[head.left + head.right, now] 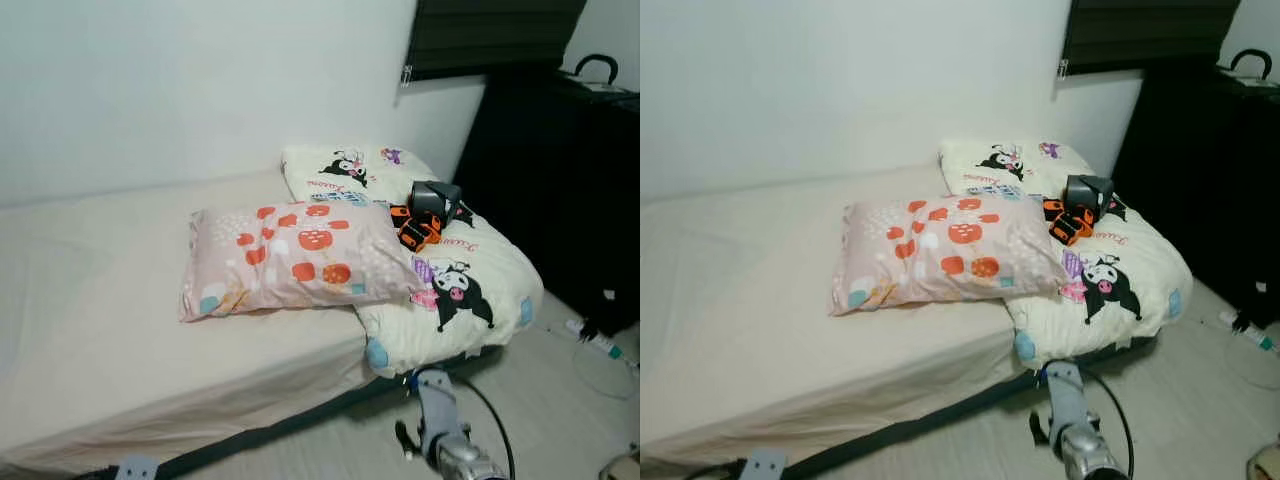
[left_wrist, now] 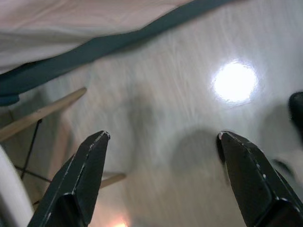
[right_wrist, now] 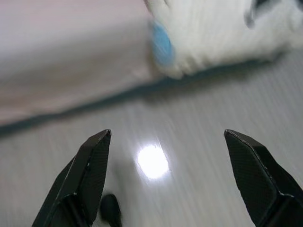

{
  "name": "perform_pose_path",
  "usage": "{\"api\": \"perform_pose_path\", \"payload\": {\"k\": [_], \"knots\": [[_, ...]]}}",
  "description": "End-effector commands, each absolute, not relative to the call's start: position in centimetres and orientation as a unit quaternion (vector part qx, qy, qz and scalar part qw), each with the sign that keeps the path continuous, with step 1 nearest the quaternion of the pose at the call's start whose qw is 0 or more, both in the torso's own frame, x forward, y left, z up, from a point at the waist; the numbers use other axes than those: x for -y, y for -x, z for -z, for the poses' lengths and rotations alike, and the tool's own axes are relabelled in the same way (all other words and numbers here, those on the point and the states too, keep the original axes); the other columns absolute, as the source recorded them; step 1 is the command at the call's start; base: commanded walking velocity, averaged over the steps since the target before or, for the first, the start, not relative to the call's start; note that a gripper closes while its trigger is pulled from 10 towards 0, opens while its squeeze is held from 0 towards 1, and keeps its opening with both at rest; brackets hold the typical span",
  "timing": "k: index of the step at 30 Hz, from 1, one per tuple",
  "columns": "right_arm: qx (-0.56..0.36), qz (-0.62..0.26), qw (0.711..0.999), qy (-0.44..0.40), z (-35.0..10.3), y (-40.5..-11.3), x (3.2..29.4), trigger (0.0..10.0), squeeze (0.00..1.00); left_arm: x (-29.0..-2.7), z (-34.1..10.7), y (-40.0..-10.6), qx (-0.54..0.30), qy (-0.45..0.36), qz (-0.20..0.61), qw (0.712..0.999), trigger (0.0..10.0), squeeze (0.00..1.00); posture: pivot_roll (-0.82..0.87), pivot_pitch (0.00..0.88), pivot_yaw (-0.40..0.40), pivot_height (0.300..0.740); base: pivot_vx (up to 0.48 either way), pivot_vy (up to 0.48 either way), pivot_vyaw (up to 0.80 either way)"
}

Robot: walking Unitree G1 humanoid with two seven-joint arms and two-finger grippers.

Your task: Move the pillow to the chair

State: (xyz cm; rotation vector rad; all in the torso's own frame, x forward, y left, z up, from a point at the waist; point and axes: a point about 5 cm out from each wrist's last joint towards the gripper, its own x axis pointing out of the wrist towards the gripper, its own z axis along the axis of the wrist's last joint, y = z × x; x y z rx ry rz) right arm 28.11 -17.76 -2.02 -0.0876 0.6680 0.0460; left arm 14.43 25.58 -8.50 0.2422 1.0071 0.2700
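**Pillow waits on the bed, both grippers low and empty**

The left gripper [image 2: 161, 179] hangs low over the pale floor [image 2: 180, 118], its two black fingers spread wide with nothing between them. Its wrist view takes in the dark lower edge of the bed and, to one side, slim wooden legs [image 2: 42, 113] that may belong to the chair; that is a guess, since no seat can be made out.

On the bed [image 1: 90, 330], the cream sheet covers most of the mattress. The pillow [image 1: 290, 255], pink with red and orange prints, lies flat near the front edge toward the right-hand end, its right side overlapping and resting on a folded cream quilt [image 1: 460, 290] printed with cartoon figures. It lies loose and unweighted, so it should lift freely; being soft and broad, it probably calls for a pinch at one edge or corner, or a hold from both sides.

The quilt fills the right end of the bed and bulges over the front corner. A small black and orange device [image 1: 425, 215] sits on top of it, just beside the pillow's far right corner but not on it, so it need not be disturbed.

The right gripper [image 3: 163, 179] hangs over the floor beside that front right corner, fingers also wide apart and holding nothing. Neither gripper is near the pillow yet, so the step in hand looks like the approach.
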Motion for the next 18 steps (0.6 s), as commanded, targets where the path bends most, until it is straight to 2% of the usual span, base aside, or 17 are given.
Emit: {"api": "perform_pose_path", "payload": {"k": [1, 6, 8, 10, 18], "knots": [[-0.328, -0.024, 0.944, 0.027, 2.1, -27.9, 17.8, 10.0, 0.0, -25.8, 8.0, -15.5, -0.463, -0.114, -0.138, 0.868, 10.0, 0.0, -0.15, 0.0, -0.023, 0.736, 0.0, 0.0, -0.71], [-0.294, -0.035, 0.955, 0.0, 0.9, -29.3, 17.1, 10.0, 0.0, -25.9, 7.1, -17.2, -0.429, -0.106, -0.144, 0.885, 10.0, 0.0, -0.15, 0.0, -0.025, 0.736, 0.0, 0.0, -0.61], [-0.284, -0.037, 0.958, -0.005, 0.5, -29.6, 17.0, 10.0, 0.0, -25.8, 6.9, -17.7, -0.418, -0.107, -0.142, 0.891, 10.0, 0.0, -0.15, 0.002, -0.024, 0.736, 0.0, 0.0, 0.0], [-0.264, -0.043, 0.964, -0.01, -0.3, -30.4, 16.7, 10.0, 0.0, -25.6, 6.4, -18.6, -0.397, -0.109, -0.14, 0.901, 10.0, 0.0, -0.15, 0.002, -0.024, 0.736, 0.458, 0.0, 0.0], [-0.225, -0.039, 0.973, -0.022, -2.1, -31.9, 17.0, 10.0, 0.0, -25.0, 6.0, -19.6, -0.377, -0.102, -0.137, 0.91, 10.0, 0.0, -0.16, 0.015, -0.015, 0.736, 0.477, 0.0, 0.0]]}}
